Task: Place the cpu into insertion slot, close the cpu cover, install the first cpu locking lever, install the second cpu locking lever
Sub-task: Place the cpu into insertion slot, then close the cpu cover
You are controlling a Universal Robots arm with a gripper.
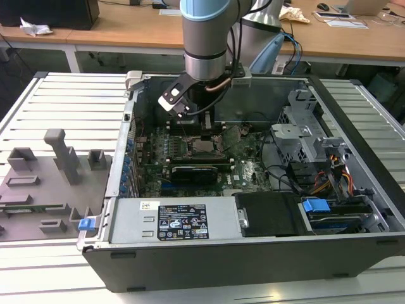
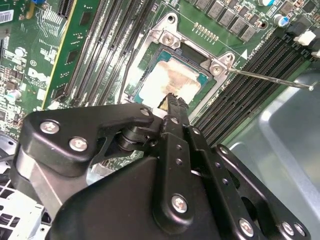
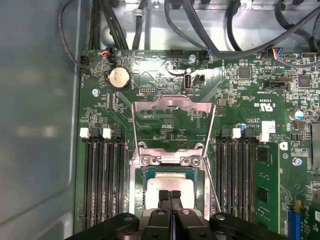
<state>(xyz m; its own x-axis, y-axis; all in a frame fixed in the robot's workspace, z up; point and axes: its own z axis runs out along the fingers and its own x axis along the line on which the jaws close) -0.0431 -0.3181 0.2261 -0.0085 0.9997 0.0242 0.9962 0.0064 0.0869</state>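
My gripper (image 3: pixel 170 194) has its jaws pressed together, holding nothing, right over the cpu (image 3: pixel 170 180). The cpu lies in the insertion slot (image 2: pixel 192 52), mid-frame in the exterior view. The cpu cover (image 3: pixel 172 106) stands open.

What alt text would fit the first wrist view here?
The gripper, shut, has its tips at the silver cpu on the green board. Beyond it the cpu cover lies swung open, with black memory slots on either side.
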